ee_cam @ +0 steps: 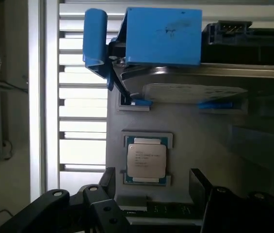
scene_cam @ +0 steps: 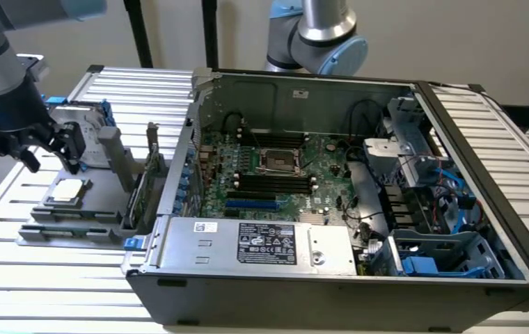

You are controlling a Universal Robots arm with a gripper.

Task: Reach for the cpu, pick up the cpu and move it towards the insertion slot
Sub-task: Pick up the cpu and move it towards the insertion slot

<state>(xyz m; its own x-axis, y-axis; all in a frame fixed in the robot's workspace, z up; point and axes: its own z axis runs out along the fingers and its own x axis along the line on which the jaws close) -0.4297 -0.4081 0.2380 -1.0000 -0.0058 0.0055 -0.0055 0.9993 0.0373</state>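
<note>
Black hand [ee_cam: 151,177], fingers spread and empty, hovers above cpu [ee_cam: 147,159]; its printed lines cannot be read.

Table: we find the white slatted metal table [scene_cam: 23,292] under everything, across the whole exterior view.
Case: the open dark-grey metal computer case [scene_cam: 339,299] lies on the table, centre and right of the frame.
Tray: the flat grey plastic tray [scene_cam: 69,235] rests on the table at the left, just beside the case.
Cpu: the small square silver-faced cpu [scene_cam: 67,189] lies flat in a recess of the tray.
Drive: the silver rectangular hard drive with blue bracket [scene_cam: 83,122] stands in the tray behind the cpu.
Gripper: the black two-finger gripper [scene_cam: 51,163] hangs just above the cpu, fingers spread, apart from it.
Slot: the square metal-framed insertion slot [scene_cam: 278,161] sits inside the case at frame centre, well apart from the cpu.
</note>
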